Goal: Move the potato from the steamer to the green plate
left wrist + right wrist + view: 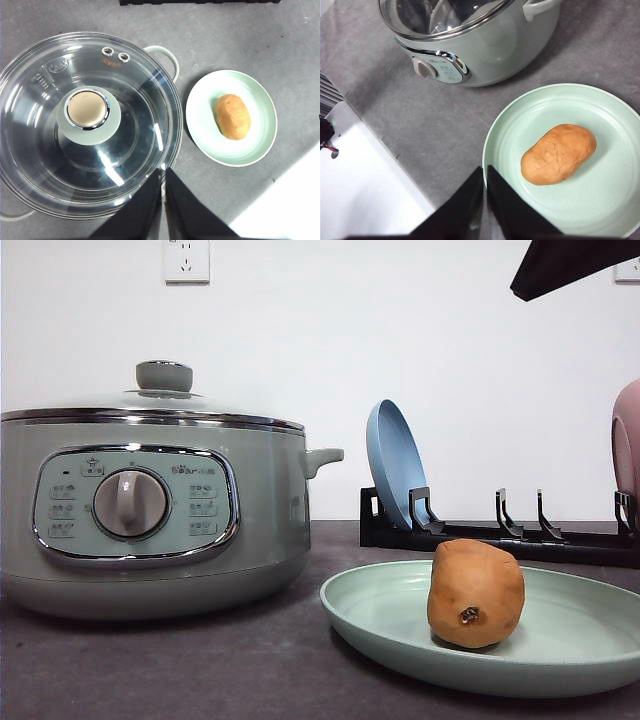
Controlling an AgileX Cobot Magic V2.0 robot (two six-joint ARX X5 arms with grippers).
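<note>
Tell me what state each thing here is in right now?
Steamer: closed, glass lid on.
Potato: lying on the green plate, out of the steamer.
Blue plate: standing on edge in the black rack.
Left fingers: shut, holding nothing, above the lid.
Right fingers: shut, empty, above the green plate's edge.

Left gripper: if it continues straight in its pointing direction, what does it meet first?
Probably the steamer's glass lid: the shut left gripper hangs over its near edge, though depth is unclear.
</note>
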